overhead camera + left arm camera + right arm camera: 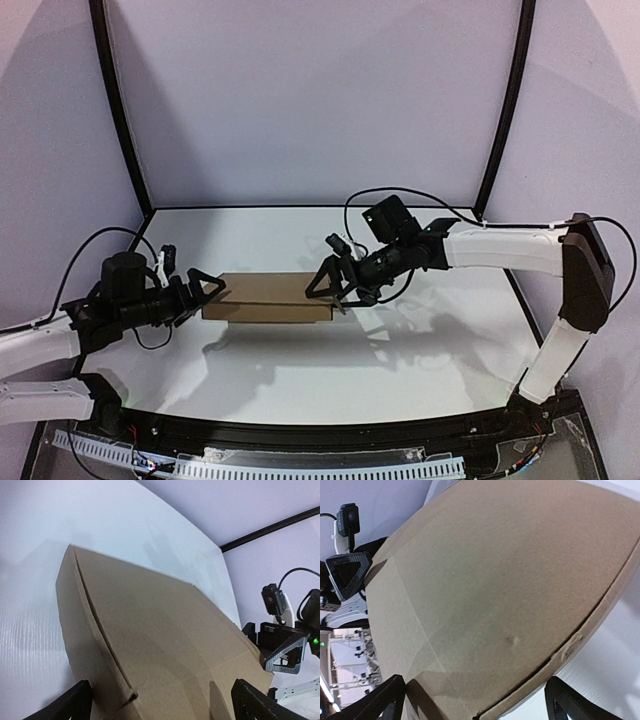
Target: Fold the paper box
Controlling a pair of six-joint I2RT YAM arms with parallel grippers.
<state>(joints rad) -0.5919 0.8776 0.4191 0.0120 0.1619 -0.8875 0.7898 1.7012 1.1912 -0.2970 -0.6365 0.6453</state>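
Tabletop (pixel 420 350) first: white, walled by pale panels. Roughly above its middle, between my two arms, is the paper box (pixel 268 297). It is a shallow brown cardboard slab, held up above the surface, broad face up, with its long side running left to right. My left gripper (pixel 210 291) sits at the box's left end, jaws spread wide and holding it. From its wrist camera the box end lies between the two dark fingers (pixel 75 702). My right gripper (pixel 322 283) is at the right end, likewise holding the box, and cardboard fills its wrist view between its fingers (pixel 385 700).
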